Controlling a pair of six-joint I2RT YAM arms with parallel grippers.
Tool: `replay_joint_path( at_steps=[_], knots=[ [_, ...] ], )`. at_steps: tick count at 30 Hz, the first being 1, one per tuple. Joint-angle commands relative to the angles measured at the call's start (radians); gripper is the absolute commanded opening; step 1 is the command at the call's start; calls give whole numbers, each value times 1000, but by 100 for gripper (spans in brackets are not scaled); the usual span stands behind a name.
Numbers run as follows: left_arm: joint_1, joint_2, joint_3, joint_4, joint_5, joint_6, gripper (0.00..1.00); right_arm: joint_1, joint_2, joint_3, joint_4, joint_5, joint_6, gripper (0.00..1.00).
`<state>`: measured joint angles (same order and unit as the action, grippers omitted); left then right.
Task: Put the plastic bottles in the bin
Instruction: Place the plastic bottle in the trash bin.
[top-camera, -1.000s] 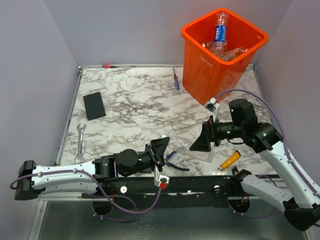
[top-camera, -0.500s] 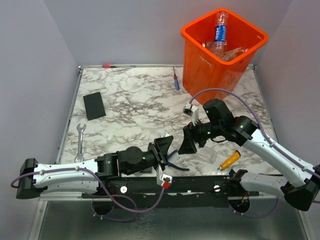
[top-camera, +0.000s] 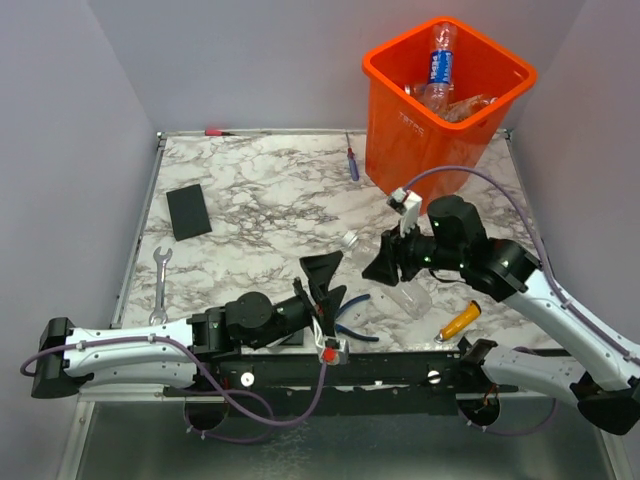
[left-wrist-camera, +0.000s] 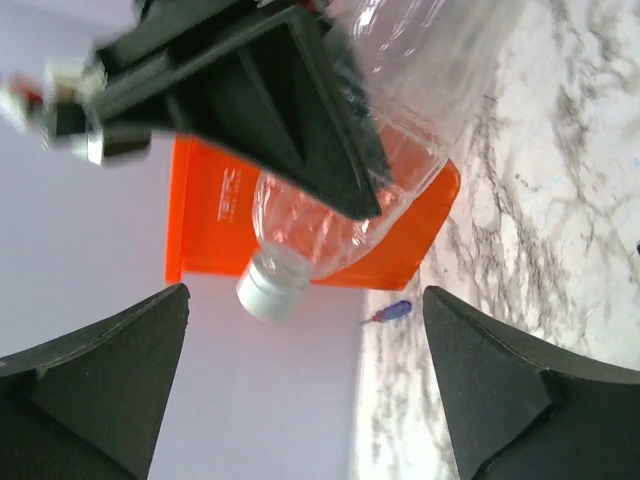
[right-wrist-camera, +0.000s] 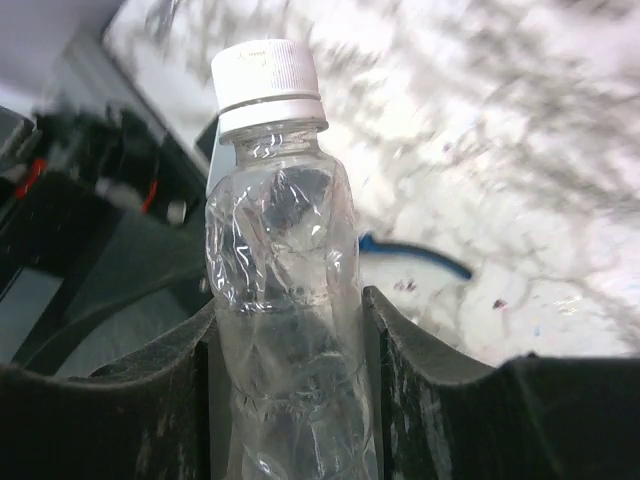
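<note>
A marble-patterned counter (top-camera: 260, 200) is seen from above, with two robot arms reaching in from its near edge. The right gripper (top-camera: 385, 265) sits toward the near right part of the counter, its two black fingers (right-wrist-camera: 420, 400) closed on the middle of a clear bottle (right-wrist-camera: 285, 250). The bottle is crumpled and has a white cap (right-wrist-camera: 265, 75). It lies slanted through the gripper, with the cap pointing toward the counter's middle and the other end sticking out toward the near edge. It is unclear whether that end touches the counter.

The left gripper (top-camera: 330, 285) is just beside the cap end, near the middle of the near edge. Its fingers (left-wrist-camera: 110, 350) are spread wide apart and hold nothing.

A large orange bin (top-camera: 400, 130) stands at the far right corner of the counter, well apart from the held bottle. Several bottles are already inside it, and one with a blue label (top-camera: 440, 62) leans below the rim.

Blue-handled pliers (top-camera: 352, 326) lie close to the near edge, between the two grippers. An orange-handled screwdriver (top-camera: 458, 322) lies near the near right corner. A wrench (top-camera: 160, 285) lies by the left edge, with a black rectangular pad (top-camera: 188, 210) beyond it. A small blue screwdriver (top-camera: 352, 160) lies near the far edge, beside the bin.
</note>
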<state>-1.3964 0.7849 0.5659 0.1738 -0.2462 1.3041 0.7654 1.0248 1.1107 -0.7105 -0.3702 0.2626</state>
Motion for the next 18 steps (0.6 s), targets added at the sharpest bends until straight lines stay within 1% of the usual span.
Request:
replay_joint_path(
  at_steps=[1, 2, 3, 4, 5, 6, 8, 10, 12, 13, 14, 15, 16, 18],
  knots=[
    [-4, -45, 34, 233, -229, -408, 99, -3, -135, 6, 211, 352, 103, 31],
    [-4, -44, 69, 233, -316, -538, 99, -3, -171, -20, 288, 409, 123, 31],
    [-2, -37, 120, 193, -383, -665, 99, -3, -203, -55, 374, 427, 141, 31],
    [0, -28, 164, 148, -406, -785, 99, -4, -237, -89, 477, 428, 147, 31],
    [7, -25, 188, 123, -367, -876, 99, -3, -262, -131, 571, 421, 166, 32],
    [16, -31, 194, 110, -276, -963, 99, -3, -284, -175, 676, 414, 183, 32],
    [49, -32, 183, 161, -81, -1162, 99, -4, -309, -247, 876, 406, 220, 32],
    [93, 3, 175, 237, 110, -1364, 99, -4, -309, -285, 1000, 394, 242, 32],
    [153, 49, 173, 332, 278, -1540, 99, -4, -293, -295, 1075, 362, 254, 32],
    [189, 72, 165, 407, 340, -1623, 99, -3, -283, -296, 1104, 334, 262, 32],
    [226, 94, 156, 481, 402, -1738, 99, -4, -274, -297, 1128, 313, 272, 32],
    [264, 118, 154, 544, 449, -1811, 99, -3, -269, -301, 1154, 290, 285, 32],
    [296, 138, 154, 604, 490, -1875, 99, -4, -266, -306, 1178, 281, 297, 33],
    [344, 179, 155, 686, 525, -1967, 99, -4, -266, -316, 1204, 266, 318, 33]
  ],
)
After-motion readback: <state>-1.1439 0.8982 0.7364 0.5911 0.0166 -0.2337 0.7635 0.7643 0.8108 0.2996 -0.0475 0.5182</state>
